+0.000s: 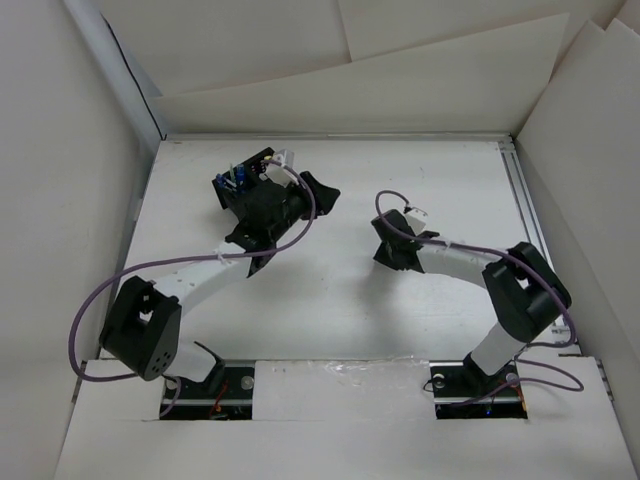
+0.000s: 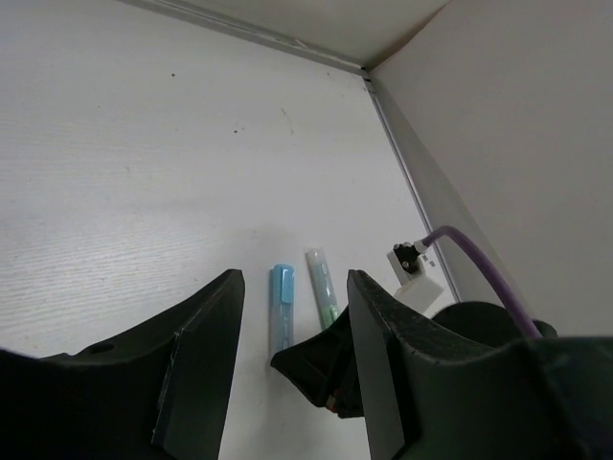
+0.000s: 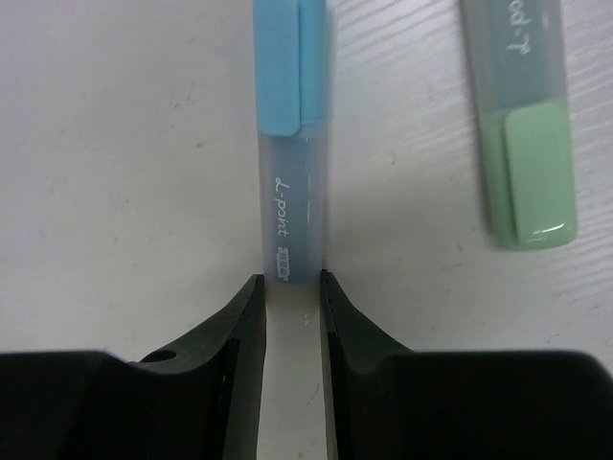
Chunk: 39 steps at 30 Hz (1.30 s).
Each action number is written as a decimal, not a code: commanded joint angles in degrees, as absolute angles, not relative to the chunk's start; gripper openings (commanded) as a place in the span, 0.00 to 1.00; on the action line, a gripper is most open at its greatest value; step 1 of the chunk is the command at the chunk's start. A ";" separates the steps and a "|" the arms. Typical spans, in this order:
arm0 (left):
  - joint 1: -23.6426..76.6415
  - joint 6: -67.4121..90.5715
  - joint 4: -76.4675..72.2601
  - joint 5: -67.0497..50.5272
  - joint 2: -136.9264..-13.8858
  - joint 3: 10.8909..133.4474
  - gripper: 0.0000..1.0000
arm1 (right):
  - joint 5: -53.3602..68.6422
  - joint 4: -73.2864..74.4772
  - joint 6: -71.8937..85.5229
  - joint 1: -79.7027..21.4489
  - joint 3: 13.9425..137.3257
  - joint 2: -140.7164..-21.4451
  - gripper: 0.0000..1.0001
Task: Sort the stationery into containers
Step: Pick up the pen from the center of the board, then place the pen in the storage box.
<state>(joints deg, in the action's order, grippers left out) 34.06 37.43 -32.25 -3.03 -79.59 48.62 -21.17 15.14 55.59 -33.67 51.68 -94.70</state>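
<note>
A light blue highlighter lies on the white table, with a green highlighter beside it on its right. My right gripper is down on the table, its jaws closed to the highlighter's width and pinching just its near end. Both highlighters also show in the left wrist view, blue and green, with the right gripper at their near ends. In the top view the right gripper hides them. My left gripper is open and empty, hovering next to the black mesh organizer, which holds blue pens.
White walls enclose the table on the left, back and right. A metal rail runs along the right edge. Purple cables loop from both arms, and a white connector sticks out of the right wrist.
</note>
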 commanded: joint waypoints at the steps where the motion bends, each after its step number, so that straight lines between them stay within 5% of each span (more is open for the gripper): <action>1: 34.28 36.12 -28.84 -4.56 -81.38 54.12 0.44 | -23.55 10.82 51.34 -36.82 49.84 -90.45 0.00; 12: 34.28 34.10 -20.31 -18.96 -88.32 57.74 0.52 | -18.20 6.25 37.89 -39.46 43.59 -71.20 0.00; 27: 34.80 39.72 -29.62 -33.31 -98.79 59.94 0.60 | -3.52 -1.14 31.29 -39.46 39.29 -65.65 0.00; 31: 35.33 41.04 -33.48 -33.84 -100.19 58.89 0.55 | -2.46 -1.67 30.67 -39.46 38.67 -65.65 0.00; 39: 35.33 42.19 -34.89 -33.13 -101.33 59.41 0.24 | -0.18 -2.29 30.67 -39.46 38.14 -66.18 0.00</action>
